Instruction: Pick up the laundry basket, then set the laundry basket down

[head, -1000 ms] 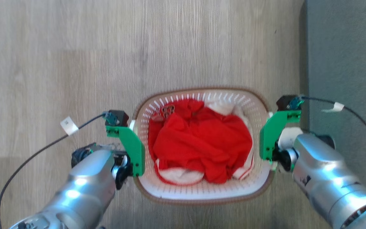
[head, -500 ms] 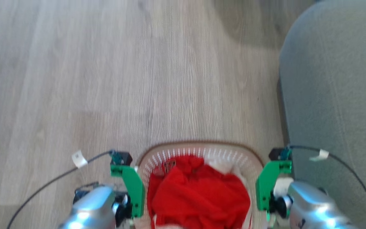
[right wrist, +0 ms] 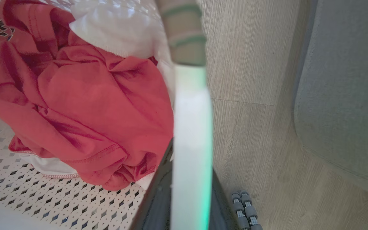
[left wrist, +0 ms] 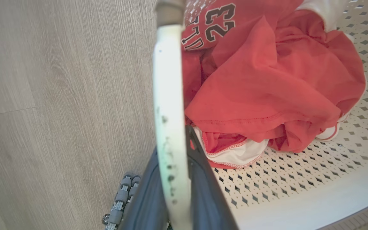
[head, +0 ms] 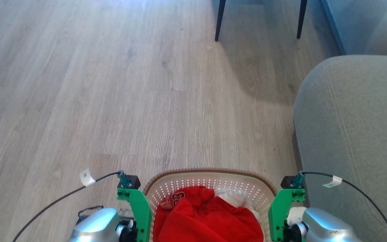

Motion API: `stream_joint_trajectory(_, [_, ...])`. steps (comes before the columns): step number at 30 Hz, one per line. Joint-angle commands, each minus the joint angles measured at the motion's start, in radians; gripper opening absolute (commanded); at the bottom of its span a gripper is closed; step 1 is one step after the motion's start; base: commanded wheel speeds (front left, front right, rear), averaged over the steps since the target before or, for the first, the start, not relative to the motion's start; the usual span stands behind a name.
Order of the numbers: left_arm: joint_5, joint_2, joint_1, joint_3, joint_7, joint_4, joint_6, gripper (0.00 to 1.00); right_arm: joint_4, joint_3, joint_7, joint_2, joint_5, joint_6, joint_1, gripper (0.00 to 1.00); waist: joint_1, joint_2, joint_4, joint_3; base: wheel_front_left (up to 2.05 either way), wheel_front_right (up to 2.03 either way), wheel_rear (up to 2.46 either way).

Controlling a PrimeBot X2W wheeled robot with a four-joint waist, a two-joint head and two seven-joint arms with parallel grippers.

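Hanging between both arms, the laundry basket (head: 210, 177) looks clear of the wood floor (head: 113, 101) beneath it, with its long axis running left-right. The left pincer (left wrist: 172, 169) and right pincer (right wrist: 190, 182) each clamp 1 side handle (left wrist: 168, 80). A grey sofa (head: 354, 134) stands close on the right.

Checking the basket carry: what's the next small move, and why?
Probably lift straight up, both arms together: the left gripper and right gripper are shut on the laundry basket handles, and the grey sofa stands close on its right.
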Motion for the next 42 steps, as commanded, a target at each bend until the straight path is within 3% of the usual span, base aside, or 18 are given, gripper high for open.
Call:
stream_joint_trajectory(1, [0.002, 0.014, -0.062, 0.010, -0.003, -0.022, -0.007, 0.00, -0.021, 0.017, -0.002, 0.010, 0.002, 0.006, -0.037, 0.00, 0.0001, -0.0001, 0.007, -0.009, 0.00, 0.00, 0.00])
stream_joint_trajectory(26, [-0.001, 0.028, -0.128, 0.004, 0.276, -0.124, -0.007, 0.00, -0.014, 0.104, 0.090, 0.010, 0.075, 0.006, -0.120, 0.00, 0.0001, -0.0001, 0.016, -0.019, 0.00, 0.00, 0.00])
stream_joint_trajectory(42, [-0.008, 0.035, -0.124, 0.003, 0.269, -0.129, -0.007, 0.00, 0.003, 0.139, 0.075, 0.010, 0.114, 0.006, -0.134, 0.00, 0.0001, -0.0001, 0.012, -0.023, 0.00, 0.00, 0.00])
